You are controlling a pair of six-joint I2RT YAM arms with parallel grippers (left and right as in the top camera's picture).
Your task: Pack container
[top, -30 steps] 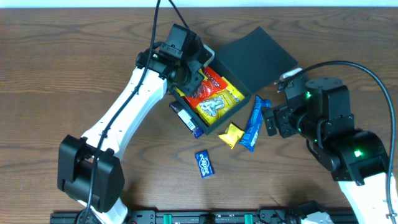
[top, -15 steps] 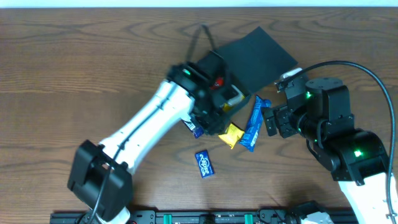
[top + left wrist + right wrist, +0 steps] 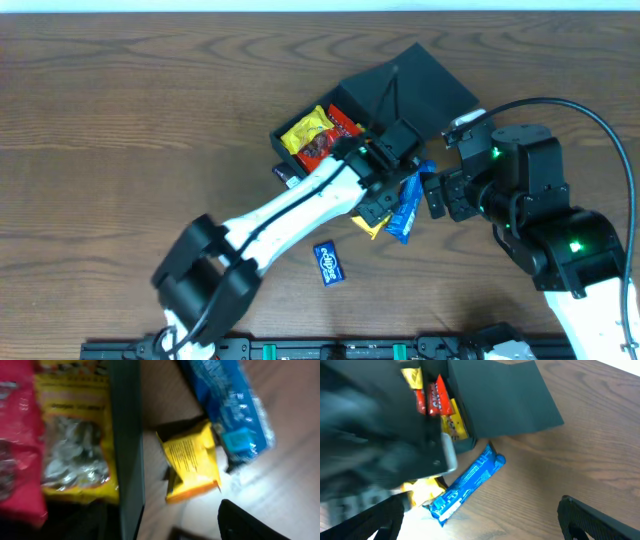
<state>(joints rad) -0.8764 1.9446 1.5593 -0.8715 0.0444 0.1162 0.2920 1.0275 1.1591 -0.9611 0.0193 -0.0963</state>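
Observation:
The container [image 3: 345,100], a dark square box, stands open with its lid [image 3: 415,80] hinged back; a yellow packet [image 3: 304,131] and a red packet [image 3: 330,142] lie inside. My left gripper [image 3: 380,198] is open and empty, low over the box's front-right wall [image 3: 127,435] and a small yellow packet [image 3: 192,460]. A long blue packet [image 3: 405,207] lies beside it, also in the right wrist view [image 3: 467,482]. My right gripper [image 3: 480,525] is open and empty, just right of the blue packet.
A small blue packet [image 3: 329,261] lies alone on the wooden table in front of the box. A dark bar [image 3: 283,172] pokes out at the box's left corner. My left arm [image 3: 290,210] crosses the table from the lower left.
My left arm swung from the box's left side across it to its front-right corner, uncovering the packets inside. The right arm has not moved.

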